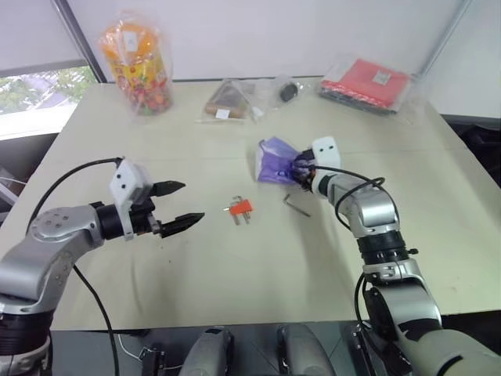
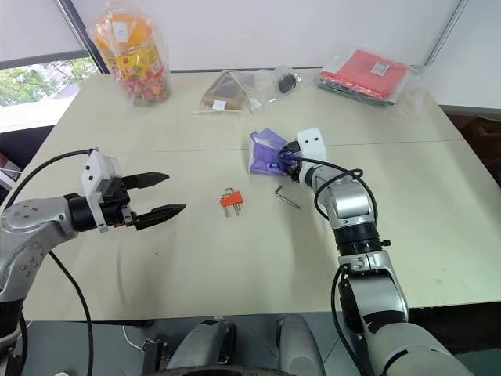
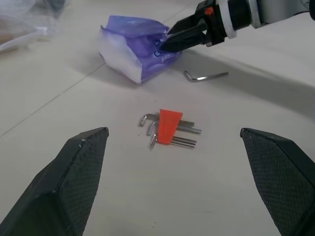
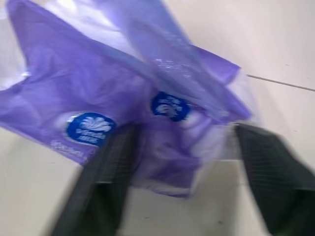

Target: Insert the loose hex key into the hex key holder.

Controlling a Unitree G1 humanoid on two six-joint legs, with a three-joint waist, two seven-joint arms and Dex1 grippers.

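The worktop (image 1: pixel 235 266) is pale and fills most of the left eye view. Near the middle of that frame lies the hex key holder (image 1: pixel 239 208), a small red-orange block with short grey keys sticking out of it, flat on the surface. To its right and apart from it, the loose hex key (image 1: pixel 296 204) lies bare on the worktop, a thin dark L-shaped rod. Neither touches the other, and no tool touches either of them.

The left tool (image 1: pixel 182 205) sits at centre left of the frame, its two black fingers spread wide apart with nothing between them, pointing toward the holder from a short way off. In the left wrist view the holder (image 3: pixel 170 128) shows between these fingers, farther along the surface, with the loose key (image 3: pixel 204 76) beyond it.

The right tool (image 3: pixel 170 39) is just above and right of the frame's centre in the left eye view, its tips at a purple packet (image 1: pixel 275 160). In the left wrist view its fingers look nearly together at the packet's edge. The right wrist view, which is blurred, shows the two fingers apart with the packet (image 4: pixel 123 108) between them and beyond, so I cannot tell whether the tool is gripping the packet.

Along the top of the frame stand a bag of orange sweets (image 1: pixel 137 63) at upper left, a clear packet with something brown (image 1: pixel 228 102) at upper centre, a small dark item in plastic (image 1: pixel 289 91) next to it, and a flat red packet (image 1: pixel 368 82) at upper right.
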